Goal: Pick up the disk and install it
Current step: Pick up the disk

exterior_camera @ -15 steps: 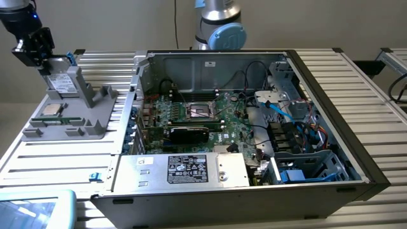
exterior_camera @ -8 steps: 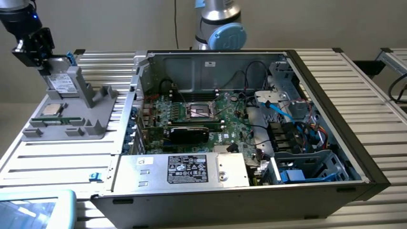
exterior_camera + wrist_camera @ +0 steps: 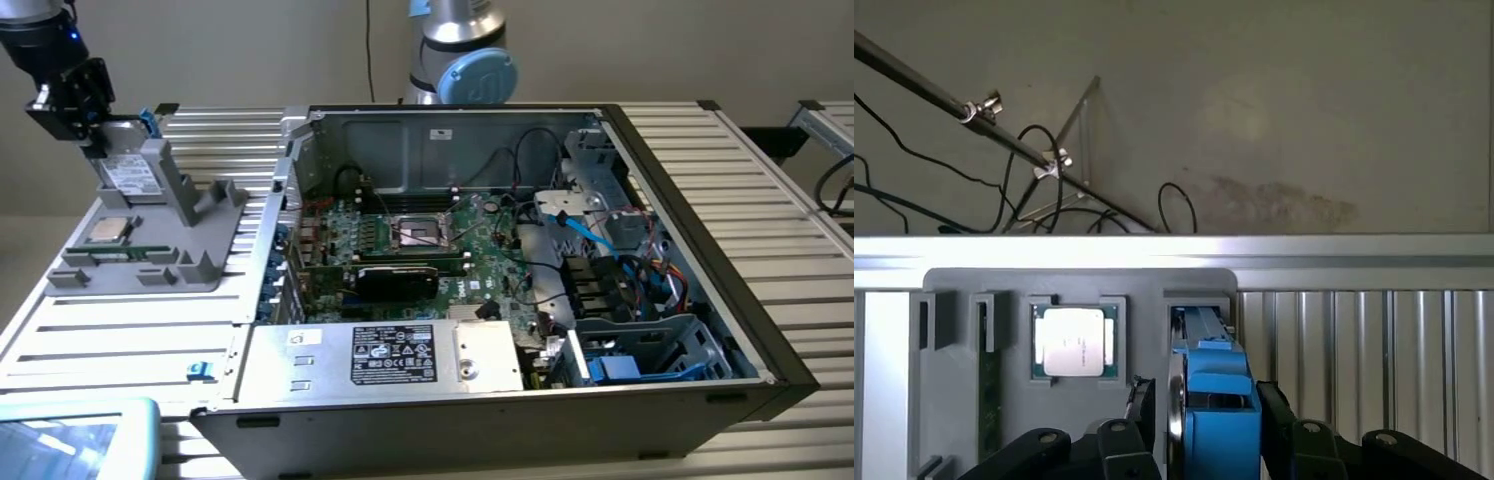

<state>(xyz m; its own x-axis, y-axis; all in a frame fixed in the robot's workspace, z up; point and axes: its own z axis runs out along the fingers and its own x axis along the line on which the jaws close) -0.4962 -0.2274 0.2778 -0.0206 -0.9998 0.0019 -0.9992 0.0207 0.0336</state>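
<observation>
The disk (image 3: 130, 170) stands on edge in a slot of the grey holder (image 3: 147, 255) at the exterior view's left, its white label and blue bracket rail showing. My gripper (image 3: 100, 148) holds still over it, already down around its top. In the wrist view the disk (image 3: 1219, 385) sits between my two black fingers (image 3: 1142, 410), which do not yet grip it; the gripper (image 3: 1209, 425) is open around the disk. The disk still rests in its slot.
A small square CPU chip (image 3: 110, 230) lies in the holder beside the disk. The open computer case (image 3: 441, 150) fills the middle, with a silver box (image 3: 400, 355) at the front and a drive cage (image 3: 654, 350) at the exterior view's right. Ribbed metal table (image 3: 120, 340) all around.
</observation>
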